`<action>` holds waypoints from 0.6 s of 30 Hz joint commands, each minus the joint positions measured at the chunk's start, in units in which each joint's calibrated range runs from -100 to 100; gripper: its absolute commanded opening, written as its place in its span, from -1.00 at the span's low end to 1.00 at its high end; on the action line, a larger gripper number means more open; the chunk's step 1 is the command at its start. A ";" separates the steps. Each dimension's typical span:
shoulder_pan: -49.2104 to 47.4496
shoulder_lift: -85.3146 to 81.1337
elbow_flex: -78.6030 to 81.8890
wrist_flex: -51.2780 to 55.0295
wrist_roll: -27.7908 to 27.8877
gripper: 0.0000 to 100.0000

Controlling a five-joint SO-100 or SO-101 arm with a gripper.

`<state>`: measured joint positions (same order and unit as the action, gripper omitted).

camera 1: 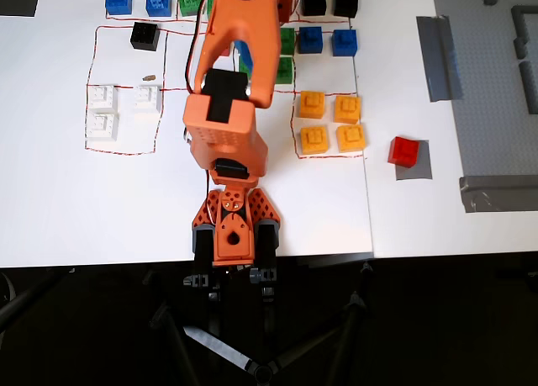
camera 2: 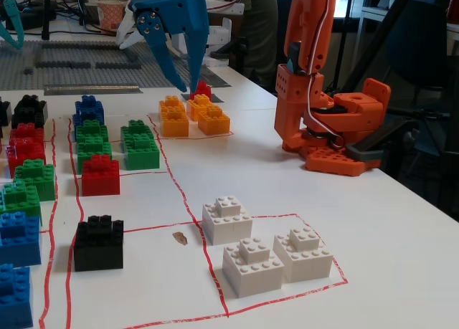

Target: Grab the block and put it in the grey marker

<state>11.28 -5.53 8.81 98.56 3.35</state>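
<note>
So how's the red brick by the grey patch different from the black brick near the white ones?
The red brick sits partly on the grey patch, outside the red lines; the black brick sits on bare table inside a red-lined box. The red one is beside the yellow bricks, the black one alone. Both look like the same small studded type.

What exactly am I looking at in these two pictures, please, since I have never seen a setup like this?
It is a small orange robot arm on a white table. One picture looks straight down; the other is taken at an angle from the table's side near the white bricks. Its blue gripper hangs open above the bricks, holding nothing. Coloured toy bricks sit in red-outlined boxes, such as the yellow bricks and white bricks. Off alone, the red block lies partly on the grey marker.
</note>
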 commanded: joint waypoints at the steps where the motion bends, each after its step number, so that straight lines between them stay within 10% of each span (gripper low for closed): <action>1: -2.79 -1.21 -7.50 0.87 -2.44 -0.96; 18: -12.03 2.51 -16.12 -3.94 -9.77 -0.99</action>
<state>0.57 -0.74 -2.79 96.32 -4.96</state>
